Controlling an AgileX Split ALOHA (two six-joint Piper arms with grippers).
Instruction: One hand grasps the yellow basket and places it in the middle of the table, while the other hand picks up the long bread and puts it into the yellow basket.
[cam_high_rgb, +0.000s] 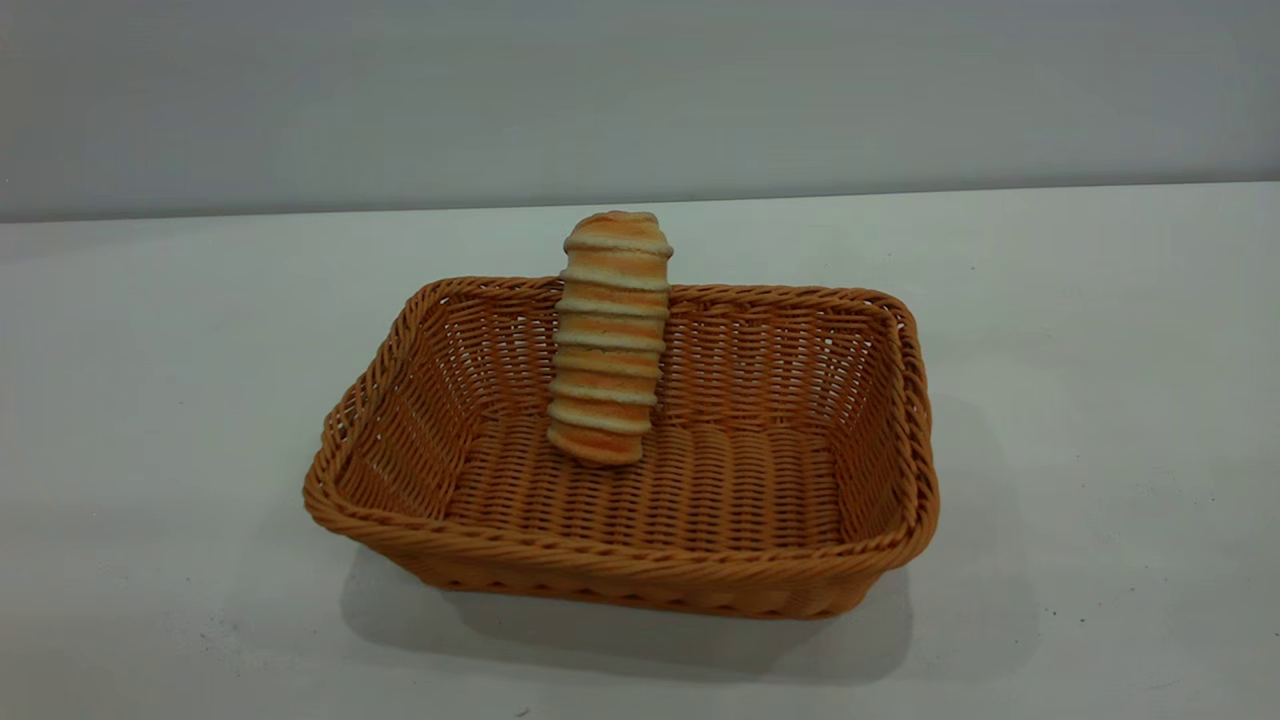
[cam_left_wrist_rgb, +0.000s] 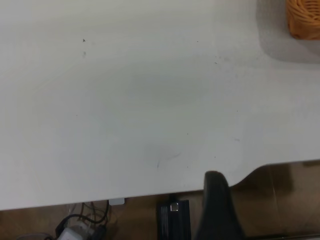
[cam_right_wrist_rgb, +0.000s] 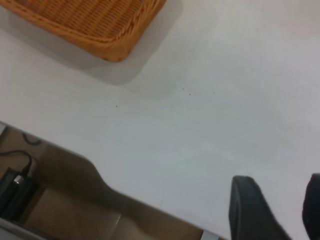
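Bread (cam_high_rgb: 608, 338) inside basket (cam_high_rgb: 620, 575), one end on floor, leaning on far wall, top above rim. Basket mid-table (cam_high_rgb: 150, 400).

Right gripper (cam_right_wrist_rgb: 272, 212) well clear of basket (cam_right_wrist_rgb: 95, 25), fingers apart, nothing between.

Left gripper: one finger (cam_left_wrist_rgb: 217, 207) visible at table edge; jaw state — cannot tell.

Risk: bread propped steeply; nudge to basket could tip it flat or over rim.

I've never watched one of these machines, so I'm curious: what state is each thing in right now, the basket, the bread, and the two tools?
yellow basket: upright on the table, held by nothing.
long bread: inside the basket, standing on end, leaning on the far wall, top above the rim.
left tool: pulled back near the table edge, holding nothing; only one finger shows.
right tool: open, empty, away from the basket.
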